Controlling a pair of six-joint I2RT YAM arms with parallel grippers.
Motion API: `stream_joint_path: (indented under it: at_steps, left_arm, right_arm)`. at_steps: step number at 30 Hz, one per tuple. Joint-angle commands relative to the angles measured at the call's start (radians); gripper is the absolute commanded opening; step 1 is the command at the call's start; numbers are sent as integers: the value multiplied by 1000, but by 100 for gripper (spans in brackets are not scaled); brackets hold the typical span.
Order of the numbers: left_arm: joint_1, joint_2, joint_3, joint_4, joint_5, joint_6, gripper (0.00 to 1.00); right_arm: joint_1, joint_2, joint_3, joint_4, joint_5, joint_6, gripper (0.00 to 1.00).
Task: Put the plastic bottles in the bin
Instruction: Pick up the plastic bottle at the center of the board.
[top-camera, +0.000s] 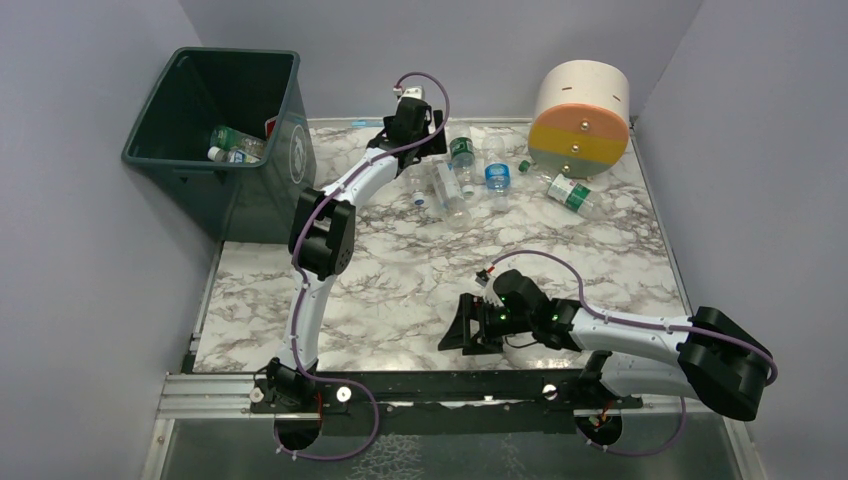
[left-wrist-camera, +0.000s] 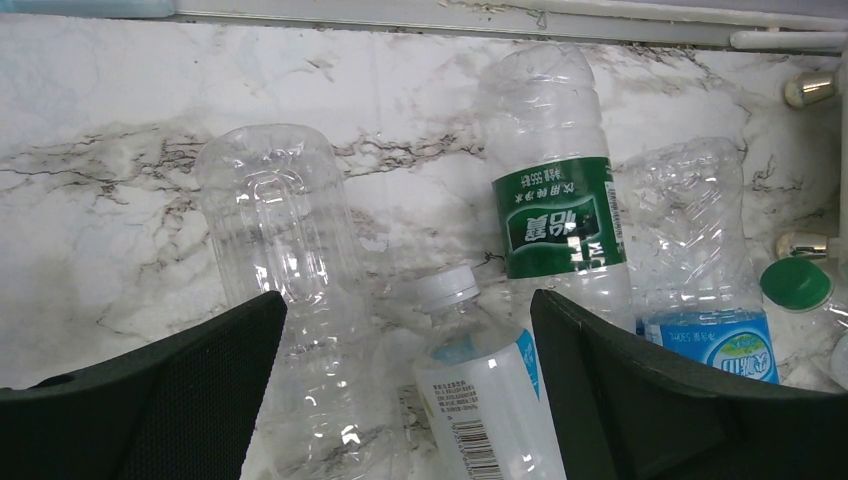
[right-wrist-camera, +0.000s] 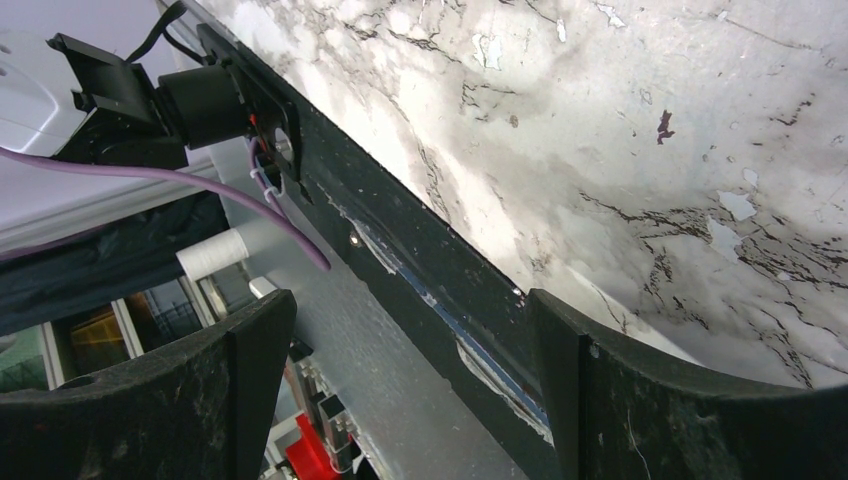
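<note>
While hung low at 12 o'clock over table (top-camera: 400, 290), gapes to full spread and grips nothing: left claw (left-wrist-camera: 405, 310). Between its fingers (left-wrist-camera: 200, 380), flat on marble: white-capped bottle (left-wrist-camera: 480, 390), cap pointing to 12 o'clock, barcode showing. Partly hidden behind finger at 9 o'clock: clear bottle (left-wrist-camera: 275, 230), ribbed, no label. Just beside white-capped one, toward 1 o'clock: green-label bottle (left-wrist-camera: 555, 215), print upside down in wrist view. Farther toward 3 o'clock, partly behind other finger: blue-label bottle (left-wrist-camera: 700, 260), crumpled. Beside that, at picture's right edge: green cap (left-wrist-camera: 795, 285) of yet another.

Seen from above, clusters all these at 12 o'clock of table, just past claw's tips. At 1 o'clock, a little apart from cluster: second green-label bottle (top-camera: 572, 193), lying just below cylinder (top-camera: 580, 115), itself tilted in far right corner.

At 10 o'clock, off table's far left corner: bin (top-camera: 195, 163), upright, rim level. On its floor: a few bottles (top-camera: 235, 145), one with green label; exact count not clear.

At 6 o'clock, close to table's near edge: right claw (top-camera: 465, 325), well apart from every bottle. Jaws held well apart, nothing between them. Past its fingers in wrist view: bare marble and black rail (right-wrist-camera: 440, 270) along table's edge.
</note>
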Motion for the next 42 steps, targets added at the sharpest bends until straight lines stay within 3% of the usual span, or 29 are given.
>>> stream_joint_path:
  at_steps: [1, 13, 22, 27, 42]
  left_arm:
    - [-6, -38, 31, 15, -1, 10, 99]
    - [-6, -36, 28, 11, 7, 13, 99]
    - [49, -48, 41, -42, 147, 1, 99]
    - [50, -35, 87, -112, 100, 22, 99]
    - [45, -4, 19, -122, -22, 5, 99]
  right_arm:
    - [7, 0, 19, 35, -15, -7, 88]
    - [7, 15, 40, 21, -18, -13, 88]
    - [7, -7, 23, 46, -8, -11, 88]
    - [7, -33, 0, 60, -13, -14, 88]
    - [7, -47, -1, 58, -23, -32, 88]
